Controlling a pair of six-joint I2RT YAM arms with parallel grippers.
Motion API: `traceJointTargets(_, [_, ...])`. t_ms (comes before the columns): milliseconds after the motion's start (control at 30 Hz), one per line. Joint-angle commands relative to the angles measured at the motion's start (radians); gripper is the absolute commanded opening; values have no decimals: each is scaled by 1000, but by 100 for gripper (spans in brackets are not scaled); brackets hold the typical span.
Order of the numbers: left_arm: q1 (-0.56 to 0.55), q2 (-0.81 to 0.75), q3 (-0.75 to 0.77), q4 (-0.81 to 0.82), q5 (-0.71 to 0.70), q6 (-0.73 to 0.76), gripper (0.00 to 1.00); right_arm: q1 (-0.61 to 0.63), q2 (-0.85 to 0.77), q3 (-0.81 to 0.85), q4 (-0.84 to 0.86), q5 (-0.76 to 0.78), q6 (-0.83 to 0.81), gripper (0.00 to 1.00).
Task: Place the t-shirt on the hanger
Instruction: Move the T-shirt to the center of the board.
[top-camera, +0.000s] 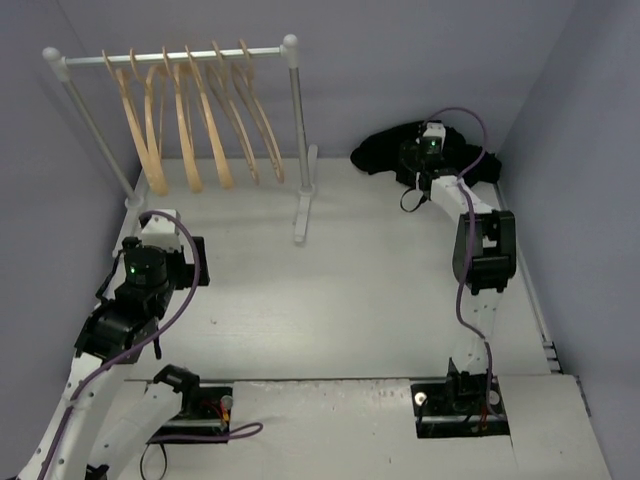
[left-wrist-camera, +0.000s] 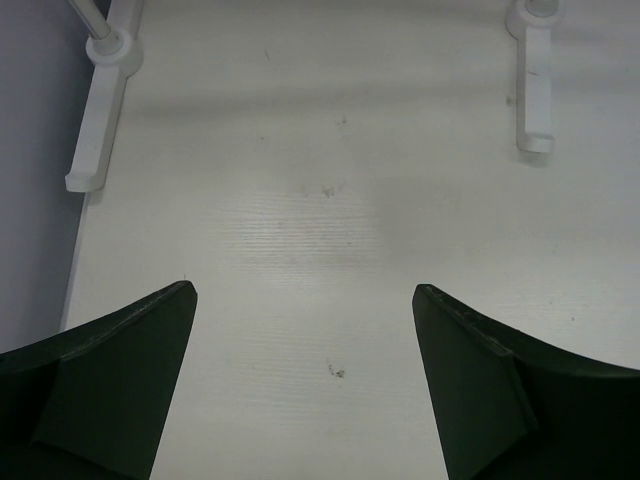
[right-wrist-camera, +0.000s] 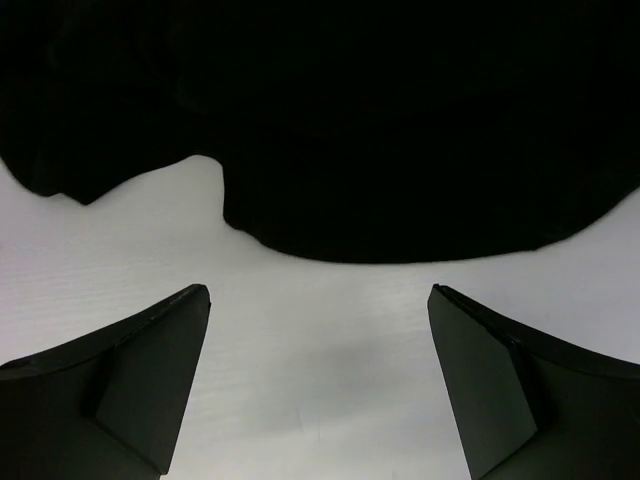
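You have one crumpled black fabric t-shirt (top-camera: 385, 152) far right, one white clothes rail (top-camera: 297, 110) far left, roughly seven pale wooden hangers (top-camera: 190, 150) on it, overlapping, and two white robot arms (top-camera: 480, 250).

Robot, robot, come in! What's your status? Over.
Left gripper open, over bare table. Right gripper open, just short of the black t-shirt, crumpled on the table. Wooden hangers all on the rack. Nothing blocking.
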Motion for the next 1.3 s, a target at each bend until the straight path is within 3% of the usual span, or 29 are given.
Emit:
traceJointTargets(0, [-5,14,30,42,37,-38,85,-7,95,141,60,-42,-47,87])
traceJointTargets(533, [-5,12,16,9,68,-88,85,-15,308,321,55,-67,-53,87])
traceJointTargets(700, [-5,1,16,-8,71,-98,85,-22,321,339,49,-61,-41,71])
traceJointTargets(933, [-5,-15,23,-23,90,-97,85,-32,279,287,49,-110,-37,13])
traceJointTargets(1000, [-5,-11,25,-23,100,-97,85,-28,235,236,49,-139,-38,0])
traceJointTargets(1167, [-5,19,30,-17,164,-116,85,16,36,-12,52,-213,-49,0])
traceJointTargets(1267, [-6,58,29,-11,213,-147,85,105,-112,-192,56,-213,-43,0])
